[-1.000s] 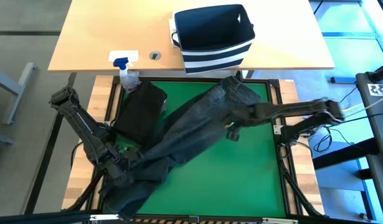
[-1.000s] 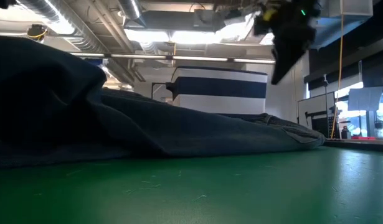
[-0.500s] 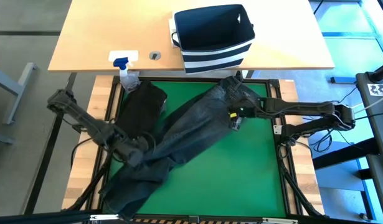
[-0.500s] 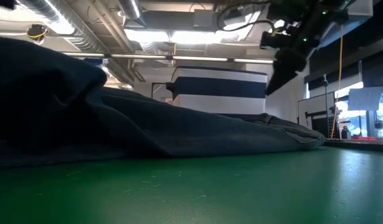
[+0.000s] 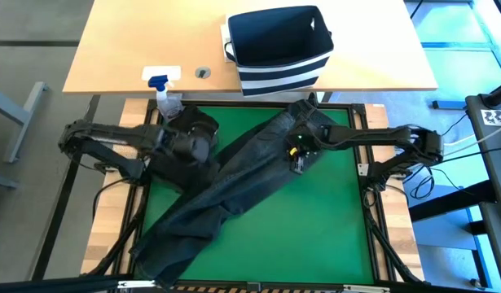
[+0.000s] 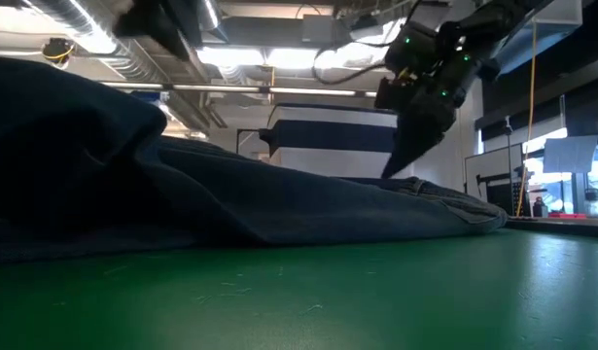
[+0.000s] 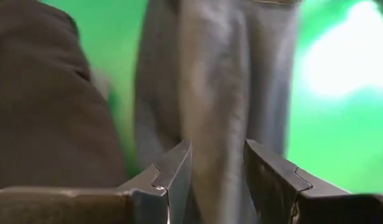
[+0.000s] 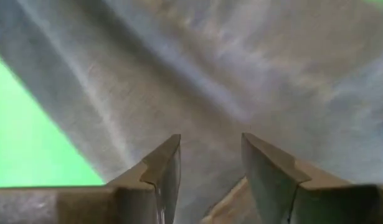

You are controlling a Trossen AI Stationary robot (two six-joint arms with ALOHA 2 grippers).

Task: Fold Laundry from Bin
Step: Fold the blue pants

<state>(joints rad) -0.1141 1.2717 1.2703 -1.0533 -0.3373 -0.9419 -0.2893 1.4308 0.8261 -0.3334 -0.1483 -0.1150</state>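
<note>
The right claw [image 5: 297, 159] hangs with its fingers [image 8: 163, 168] parted and nothing between them, just over the upper part of a long grey-blue garment [image 5: 234, 191]. That garment lies stretched slantwise across the green mat [image 5: 323, 228], from near the far edge down to the near left corner. The left claw [image 5: 203, 149] is released too, its fingers [image 7: 172, 177] apart and empty, above the spot where the grey-blue cloth meets a dark folded garment [image 5: 183, 150] lying at the mat's left side. Beyond the mat, on the pale wooden counter [image 5: 380, 49], stands the navy bin [image 5: 279, 49] with white stripes. A spray bottle [image 5: 164, 96] with a blue nozzle sits at the counter's near edge, close to the dark garment.
</note>
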